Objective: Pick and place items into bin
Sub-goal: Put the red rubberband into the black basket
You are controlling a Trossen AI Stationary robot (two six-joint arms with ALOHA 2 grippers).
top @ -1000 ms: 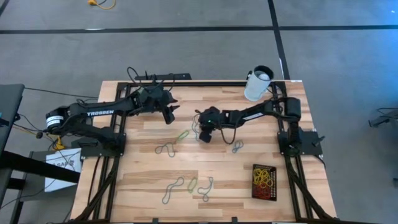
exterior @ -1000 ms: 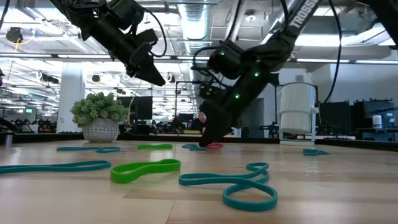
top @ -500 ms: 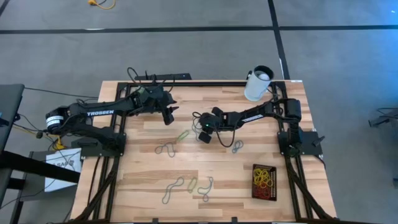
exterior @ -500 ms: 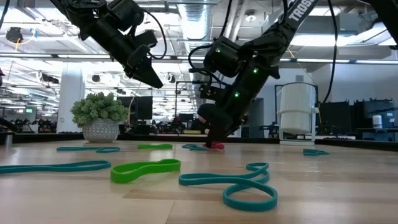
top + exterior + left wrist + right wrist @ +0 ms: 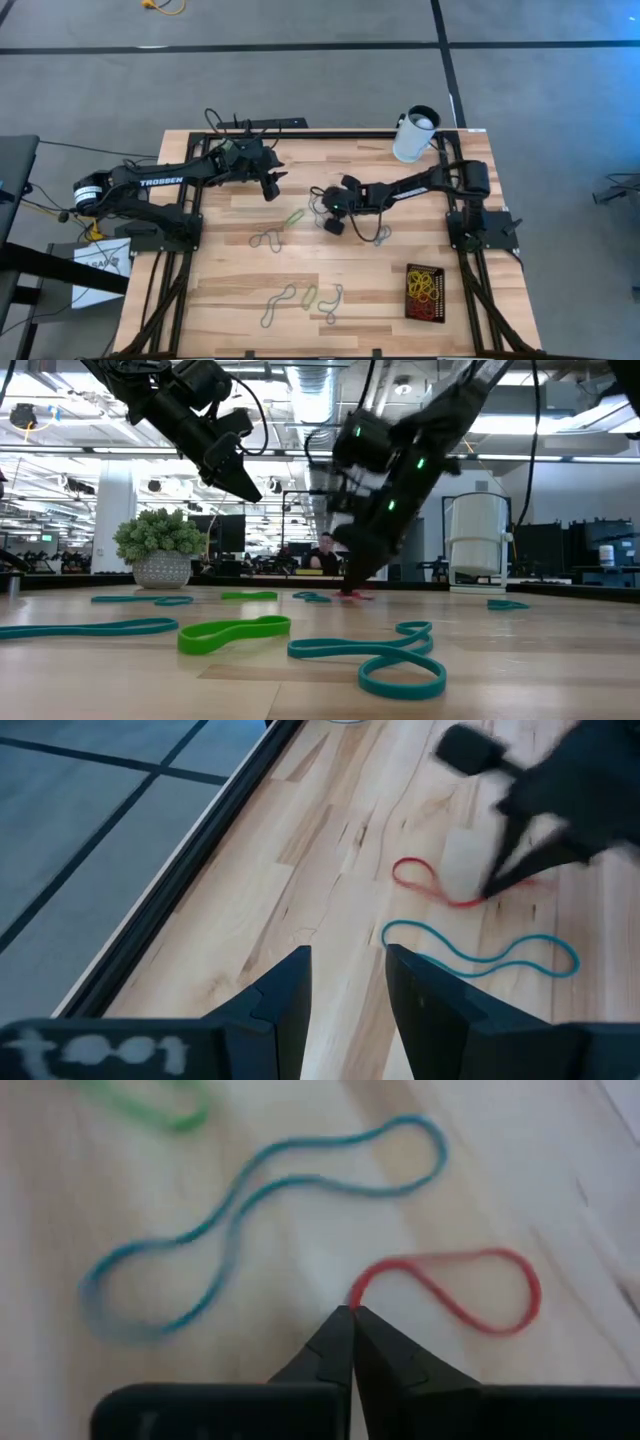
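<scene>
A red rubber-band loop [image 5: 450, 1285] lies on the wooden table near its middle, beside a blue loop [image 5: 260, 1210]. My right gripper [image 5: 351, 1318] comes down slanting at the red loop's end and is shut on it; it also shows in the high view [image 5: 333, 223] and low view [image 5: 352, 588]. Farther toward the table's left and raised above it, my left gripper [image 5: 348, 1010] hangs open with nothing between its fingers. The black bin [image 5: 424, 291] sits at the near right with several yellow and red loops inside. My right gripper pinches the red loop's near end [image 5: 356, 1296] between its two fingertips. The fingers slant down from the table's right side. The rest of the loop [image 5: 430, 885] lies flat and slack on the table.
A white cup [image 5: 414, 135] stands at the far right corner. Loose loops lie about: green [image 5: 292, 218], grey [image 5: 265, 239], one [image 5: 381, 236] beside my right arm, several near the front edge [image 5: 305, 298]. A spiky green ball in a pot [image 5: 160, 550] shows in the low view.
My right gripper has shifted a little toward the table's right edge and tipped at the wrist, and its fingers have shut at the end of the red loop. The loop stays on the table.
</scene>
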